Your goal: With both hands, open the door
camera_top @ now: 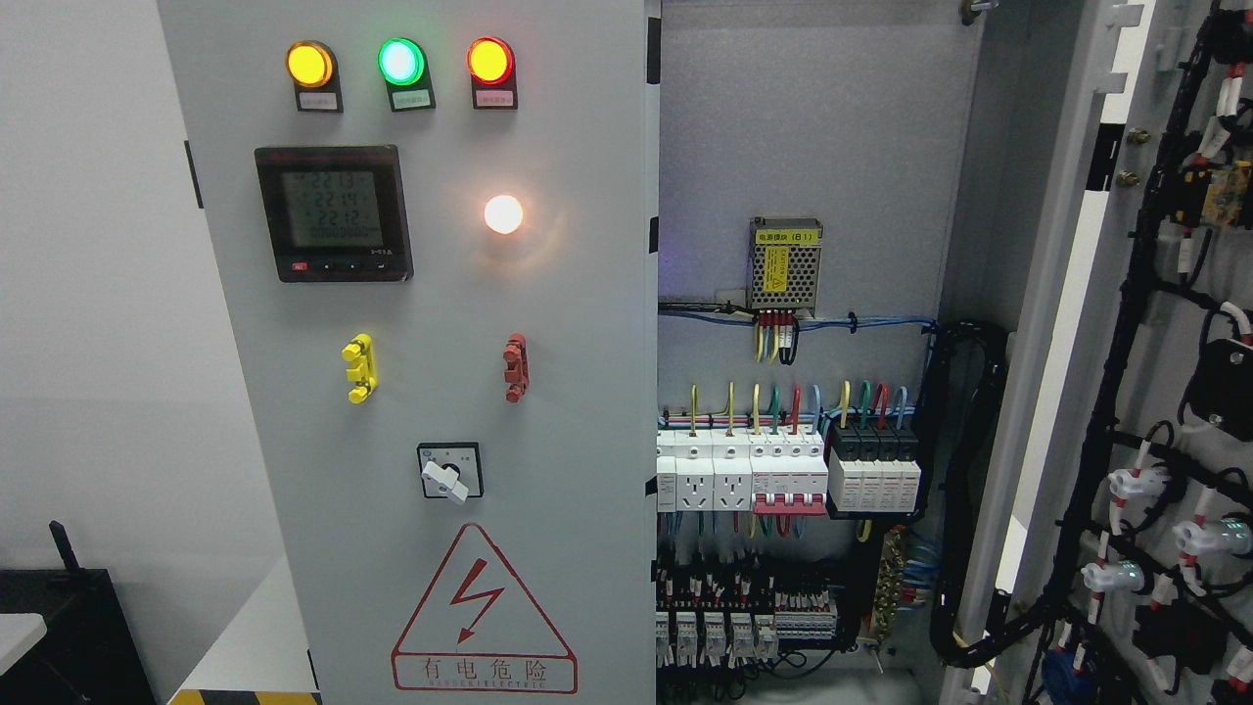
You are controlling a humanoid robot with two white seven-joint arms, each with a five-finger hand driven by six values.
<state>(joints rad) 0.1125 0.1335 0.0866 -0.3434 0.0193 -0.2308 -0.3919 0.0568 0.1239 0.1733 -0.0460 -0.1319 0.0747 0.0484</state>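
A grey electrical cabinet fills the head view. Its left door [440, 392] is closed and carries three lit lamps [399, 62], a digital meter [333, 213], a glowing white lamp [503, 214], a yellow handle [360, 368], a red handle [516, 367], a rotary switch [449, 471] and a red warning triangle [483, 612]. The right door [1155, 392] is swung wide open at the right edge, its wired inner face toward me. The cabinet's inside [812, 147] is exposed. Neither hand shows in the picture.
Inside the cabinet are a small power supply [784, 264], a row of breakers and sockets [783, 475], and terminal blocks [744, 617] low down. A thick black cable bundle [969, 490] runs to the open door. A dark object [69, 627] stands at lower left.
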